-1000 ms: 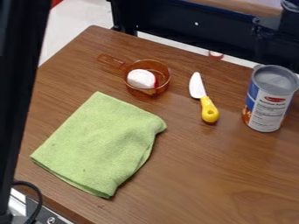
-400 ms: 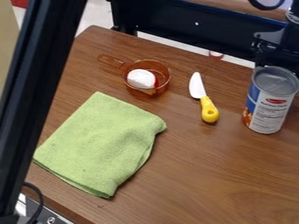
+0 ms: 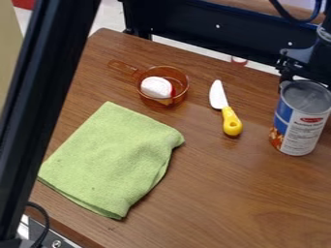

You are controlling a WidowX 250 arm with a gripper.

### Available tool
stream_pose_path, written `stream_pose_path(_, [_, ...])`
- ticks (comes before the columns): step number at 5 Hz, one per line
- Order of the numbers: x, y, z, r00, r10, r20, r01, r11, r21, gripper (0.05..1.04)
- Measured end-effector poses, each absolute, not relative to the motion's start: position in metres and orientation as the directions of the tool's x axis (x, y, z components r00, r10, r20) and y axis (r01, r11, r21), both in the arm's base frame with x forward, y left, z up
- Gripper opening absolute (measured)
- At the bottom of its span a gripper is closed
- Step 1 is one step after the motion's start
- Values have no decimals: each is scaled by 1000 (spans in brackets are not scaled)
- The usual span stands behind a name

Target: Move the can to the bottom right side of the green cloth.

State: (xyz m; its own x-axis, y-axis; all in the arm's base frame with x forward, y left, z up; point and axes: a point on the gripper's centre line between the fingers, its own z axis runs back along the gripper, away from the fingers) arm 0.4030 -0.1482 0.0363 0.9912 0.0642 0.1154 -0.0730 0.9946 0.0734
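In the upper right, the black gripper hangs at the back of the can's top rim, shut on the can. The can is upright, with a grey top and a blue and white label, to the right of the yellow-handled knife. A folded green cloth lies flat at the left of the table, well apart from the can. The far side of the can's rim is in full view, with the gripper behind it.
An amber toy pan holding a white piece stands behind the cloth. The toy knife lies between pan and can. Brown tabletop stretches right of the cloth; a black post crosses the left.
The can and the gripper have shifted slightly toward the front of the table together. The black post at the left has swung rightward in view. Cloth, pan and knife are unmoved.
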Motion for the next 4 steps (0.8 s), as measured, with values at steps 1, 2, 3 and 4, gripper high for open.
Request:
stream_pose_path(1, [391, -147, 34, 996, 24, 85, -31, 996, 81, 1000])
stream_pose_path(2, [378, -146, 30, 998, -58, 13, 57, 994, 90, 1001])
stream_pose_path(3, [364, -145, 19, 993, -112, -47, 115, 990, 80, 1000])
stream_pose_path(4, [347, -144, 14, 989, -136, -64, 140, 988, 68, 1000])
